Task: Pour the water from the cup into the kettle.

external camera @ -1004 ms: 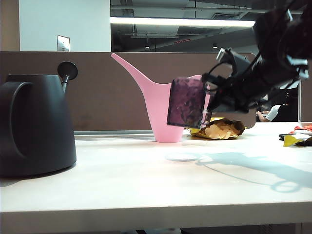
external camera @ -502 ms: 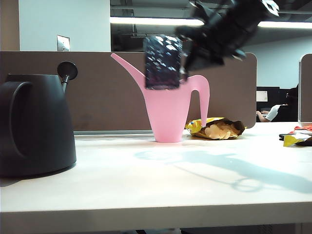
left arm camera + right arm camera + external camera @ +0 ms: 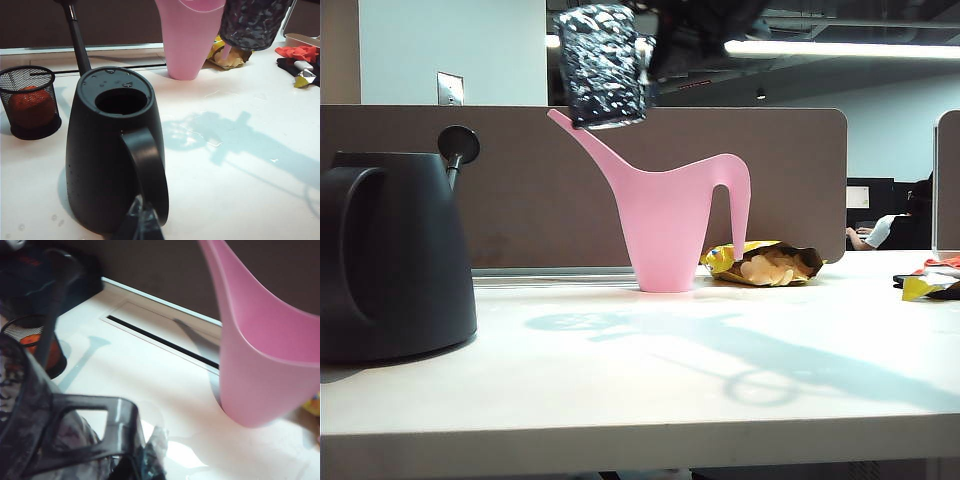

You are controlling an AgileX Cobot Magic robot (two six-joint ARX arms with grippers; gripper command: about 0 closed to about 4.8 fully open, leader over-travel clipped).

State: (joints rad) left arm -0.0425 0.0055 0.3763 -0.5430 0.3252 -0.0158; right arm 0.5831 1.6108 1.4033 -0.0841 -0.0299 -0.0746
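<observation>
The cup (image 3: 605,65), a dimpled see-through glass mug, hangs upright high above the table, just over the tip of the pink watering can's spout. My right gripper (image 3: 653,48) is shut on its thin dark handle (image 3: 95,426), with the fingertips (image 3: 150,450) pinching it. The cup (image 3: 252,22) also shows past the watering can in the left wrist view. The black kettle (image 3: 390,260) stands at the table's left, well left of and below the cup, and its round opening (image 3: 121,100) faces up. My left gripper (image 3: 145,222) is shut and is held well above the table by the kettle's loop handle (image 3: 147,170).
A pink watering can (image 3: 670,220) stands mid-table in front of a brown partition (image 3: 780,170). An open bag of chips (image 3: 765,263) lies to its right, and wrappers (image 3: 930,282) lie at the right edge. A black mesh cup holding something orange (image 3: 31,102) stands beside the kettle.
My right gripper has carried the cup up and to the left, from in front of the watering can's body to above its spout. The kettle and left gripper have not moved.
</observation>
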